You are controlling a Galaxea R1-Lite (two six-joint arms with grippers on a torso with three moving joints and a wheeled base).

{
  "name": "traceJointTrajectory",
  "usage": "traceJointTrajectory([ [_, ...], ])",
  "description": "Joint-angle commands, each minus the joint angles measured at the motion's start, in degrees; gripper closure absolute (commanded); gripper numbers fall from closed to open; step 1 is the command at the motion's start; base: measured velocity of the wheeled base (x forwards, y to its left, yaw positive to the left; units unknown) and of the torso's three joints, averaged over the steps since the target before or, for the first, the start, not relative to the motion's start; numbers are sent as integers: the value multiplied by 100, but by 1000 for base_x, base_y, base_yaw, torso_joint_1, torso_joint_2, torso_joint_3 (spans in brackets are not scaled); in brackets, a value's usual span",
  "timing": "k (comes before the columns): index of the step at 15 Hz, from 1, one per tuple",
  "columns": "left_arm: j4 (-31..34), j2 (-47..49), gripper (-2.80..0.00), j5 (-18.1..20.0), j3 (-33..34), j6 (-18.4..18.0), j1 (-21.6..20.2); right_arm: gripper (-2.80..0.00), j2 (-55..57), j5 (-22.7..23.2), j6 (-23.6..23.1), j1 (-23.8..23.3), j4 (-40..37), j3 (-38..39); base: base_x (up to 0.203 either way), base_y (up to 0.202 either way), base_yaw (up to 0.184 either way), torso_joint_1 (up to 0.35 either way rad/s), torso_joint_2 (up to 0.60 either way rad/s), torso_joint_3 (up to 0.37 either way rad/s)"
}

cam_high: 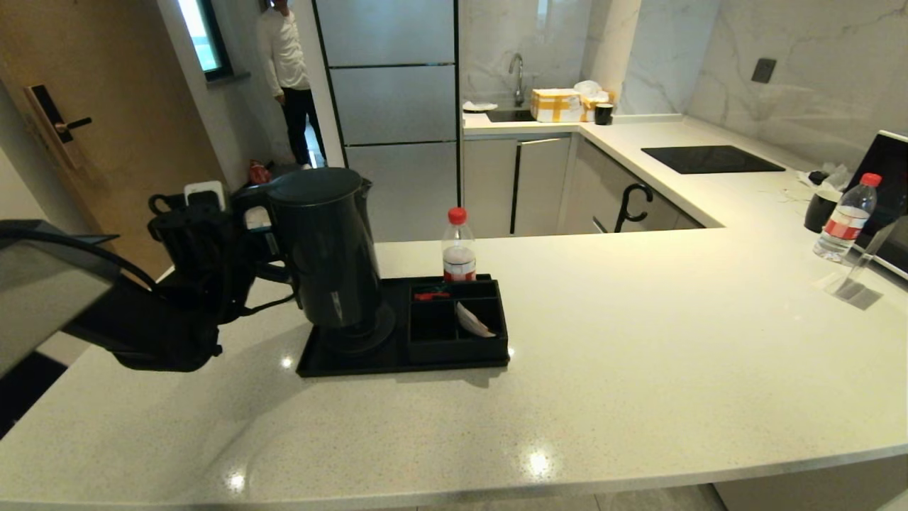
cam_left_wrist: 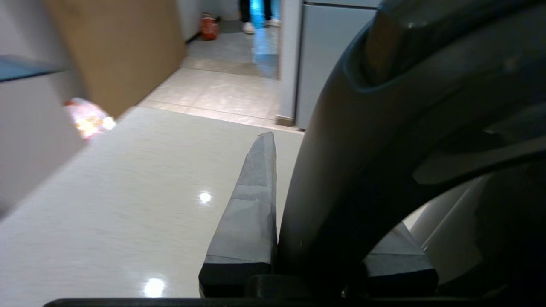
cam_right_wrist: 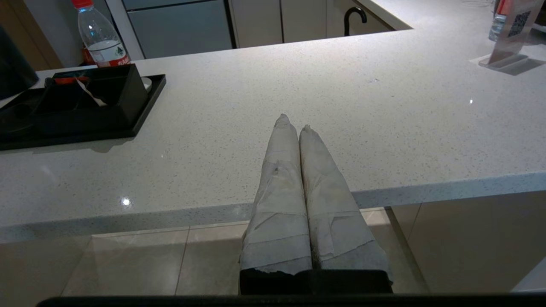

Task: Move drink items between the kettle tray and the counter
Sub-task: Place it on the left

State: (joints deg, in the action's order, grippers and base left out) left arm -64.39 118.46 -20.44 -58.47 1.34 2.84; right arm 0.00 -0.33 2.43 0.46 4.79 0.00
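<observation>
The tall matte-black kettle (cam_high: 326, 248) stands slightly tilted over the round base disc at the left end of the black kettle tray (cam_high: 397, 363). I cannot tell whether it rests on the disc or hangs just above it. My left gripper (cam_high: 257, 226) is shut on the kettle's loop handle (cam_left_wrist: 362, 128), with a taped finger (cam_left_wrist: 251, 204) on each side. The whitish-pink sachet (cam_high: 472, 321) leans in the tray's right compartment. My right gripper (cam_right_wrist: 294, 123) is shut and empty, low by the front edge of the speckled counter (cam_high: 638, 341), outside the head view.
A red-capped bottle (cam_high: 459, 245) stands just behind the tray, and a small red item (cam_high: 431, 294) lies in its back compartment. At the far right are another bottle (cam_high: 844, 216), a black mug (cam_high: 821, 210) and a clear stand (cam_high: 862, 273). The black hob (cam_high: 711, 159) lies beyond.
</observation>
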Motion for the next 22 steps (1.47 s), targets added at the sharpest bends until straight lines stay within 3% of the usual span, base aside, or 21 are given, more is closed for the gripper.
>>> traceJointTrajectory([
  [1, 7, -282, 0, 3, 8, -3, -320, 0, 1, -2, 4, -2, 4, 185, 0, 0, 0, 0, 0, 0],
  [4, 122, -547, 0, 196, 205, -20, -691, 0, 3, -2, 4, -2, 4, 179, 0, 0, 0, 0, 0, 0],
  [6, 197, -858, 0, 734, 580, -27, -1292, 0, 2, -2, 4, -2, 4, 185, 0, 0, 0, 0, 0, 0],
  [10, 142, -955, 0, 1268, 1010, -12, -2136, 0, 0, -2, 4, -2, 4, 185, 0, 0, 0, 0, 0, 0],
  [13, -80, -870, 0, 2127, 1270, -236, -2853, 0, 9, -2, 4, -2, 4, 176, 0, 0, 0, 0, 0, 0],
  [15, -446, -692, 0, 2360, 1533, -342, -3027, 0, 9, -2, 4, -2, 4, 185, 0, 0, 0, 0, 0, 0],
  [20, -1454, -127, 0, 2456, 1874, -547, -3098, 0, 0, -2, 4, -2, 4, 185, 0, 0, 0, 0, 0, 0],
  [22, -1501, 35, 0, 2466, 1895, -558, -3097, 0, 4, -2, 4, -2, 4, 185, 0, 0, 0, 0, 0, 0],
])
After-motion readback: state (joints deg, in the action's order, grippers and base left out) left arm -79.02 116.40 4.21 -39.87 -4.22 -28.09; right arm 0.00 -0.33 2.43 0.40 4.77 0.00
